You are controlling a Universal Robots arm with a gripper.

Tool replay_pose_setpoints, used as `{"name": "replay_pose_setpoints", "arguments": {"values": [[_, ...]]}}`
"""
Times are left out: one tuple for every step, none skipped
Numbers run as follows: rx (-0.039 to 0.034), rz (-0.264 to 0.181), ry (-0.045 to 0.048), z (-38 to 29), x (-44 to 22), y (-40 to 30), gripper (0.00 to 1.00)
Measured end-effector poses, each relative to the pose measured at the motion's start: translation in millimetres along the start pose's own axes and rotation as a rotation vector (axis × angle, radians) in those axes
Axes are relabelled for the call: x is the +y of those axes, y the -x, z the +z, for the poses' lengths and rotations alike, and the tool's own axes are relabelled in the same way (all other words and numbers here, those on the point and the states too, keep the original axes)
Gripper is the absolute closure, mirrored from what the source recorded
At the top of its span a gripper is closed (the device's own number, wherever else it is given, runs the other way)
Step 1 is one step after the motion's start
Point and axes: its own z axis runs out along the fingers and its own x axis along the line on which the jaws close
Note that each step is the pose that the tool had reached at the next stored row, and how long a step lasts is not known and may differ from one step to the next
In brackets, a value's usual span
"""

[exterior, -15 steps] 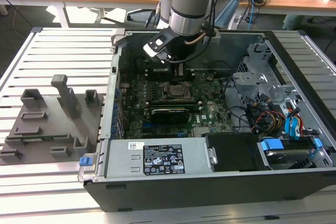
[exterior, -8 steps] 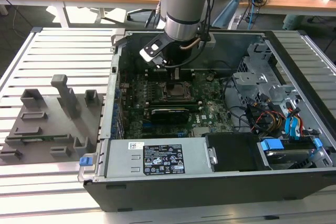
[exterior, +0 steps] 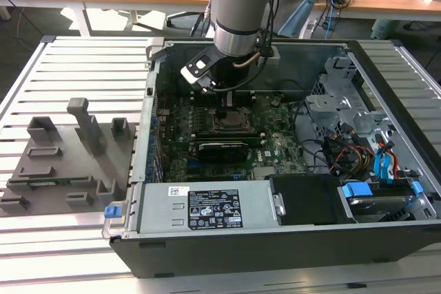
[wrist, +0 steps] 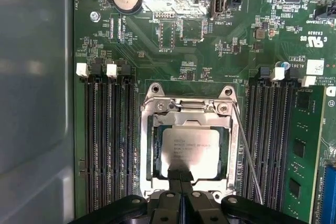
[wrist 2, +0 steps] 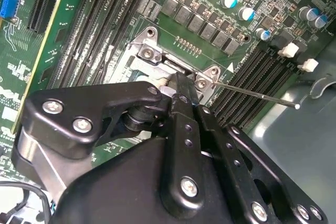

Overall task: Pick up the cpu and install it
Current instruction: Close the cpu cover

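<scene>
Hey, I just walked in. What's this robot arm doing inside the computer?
A grey and light-blue robot arm reaches down into an open black desktop computer case. In the first wrist view, its black gripper, fingers closed together, sits at one edge of the flat square silver-topped cpu. The cpu lies flat inside the metal socket frame on the green motherboard.

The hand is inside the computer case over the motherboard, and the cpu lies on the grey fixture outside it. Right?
No. The first wrist view shows the cpu lying in the motherboard socket, at the hand's tips. The hand is indeed inside the computer case.
</scene>
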Motion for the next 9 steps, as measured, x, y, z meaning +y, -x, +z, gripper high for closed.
{"name": "replay_pose_setpoints", "arguments": {"values": [[0.0001, 0.000, 0.0001, -0.1, 1.5, 0.0, 0.89], [-0.0003, 0.000, 0.0004, -0.4, 3.7, 0.1, 0.89], [-0.0004, 0.000, 0.0007, -0.8, 5.4, 0.1, 0.89], [-0.0002, 0.000, 0.0009, -2.3, 9.0, 0.0, 0.89], [-0.0017, 0.000, -0.0008, -3.8, 11.5, 0.3, 0.89], [-0.0016, 0.000, -0.0013, -4.6, 13.0, 0.3, 0.89], [-0.0018, 0.000, -0.0015, -5.8, 13.7, 0.4, 0.89], [-0.0024, 0.000, -0.0018, -9.4, 14.3, 0.4, 0.89], [-0.0027, 0.000, -0.0019, -11.9, 14.5, 0.4, 0.89]]}}
